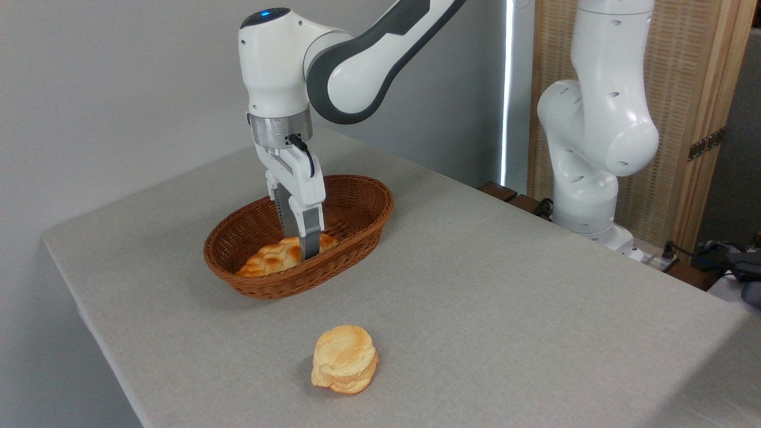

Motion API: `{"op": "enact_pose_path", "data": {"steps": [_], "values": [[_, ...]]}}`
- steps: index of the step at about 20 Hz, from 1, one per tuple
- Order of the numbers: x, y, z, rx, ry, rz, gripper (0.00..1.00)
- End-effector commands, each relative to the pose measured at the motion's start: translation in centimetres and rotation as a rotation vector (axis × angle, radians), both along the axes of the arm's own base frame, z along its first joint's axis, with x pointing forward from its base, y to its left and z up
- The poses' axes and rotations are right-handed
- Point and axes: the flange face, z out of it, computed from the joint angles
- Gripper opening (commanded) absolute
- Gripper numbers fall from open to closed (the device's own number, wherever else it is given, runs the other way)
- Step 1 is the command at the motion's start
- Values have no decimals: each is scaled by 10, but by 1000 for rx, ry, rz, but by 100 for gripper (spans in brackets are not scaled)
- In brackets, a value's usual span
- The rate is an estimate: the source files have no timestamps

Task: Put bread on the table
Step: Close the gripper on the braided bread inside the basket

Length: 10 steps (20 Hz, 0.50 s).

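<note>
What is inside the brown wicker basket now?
Inside the basket lies the braided bread, with the gripper reaching down onto it. The near wall hides the loaf's lower side and the basket floor beneath; the jaws' closure is unclear.

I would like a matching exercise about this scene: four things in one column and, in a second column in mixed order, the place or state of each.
Things:
1. braided loaf
2. round bun
3. wicker basket
4. gripper

Places or states:
A. lying on the grey table, near the front edge
B. reaching down into the basket, jaws around the loaf
C. lying inside the basket
D. standing on the table behind the bun, holding one bread

Pairs: 1-C, 2-A, 3-D, 4-B
</note>
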Motion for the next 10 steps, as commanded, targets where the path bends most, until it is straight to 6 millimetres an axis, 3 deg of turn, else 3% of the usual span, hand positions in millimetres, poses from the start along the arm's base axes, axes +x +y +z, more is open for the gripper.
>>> {"op": "enact_pose_path", "data": {"steps": [1, 10], "values": [[-1, 1, 0, 11, -22, -7, 48], [-2, 0, 0, 11, -23, -8, 47]]}}
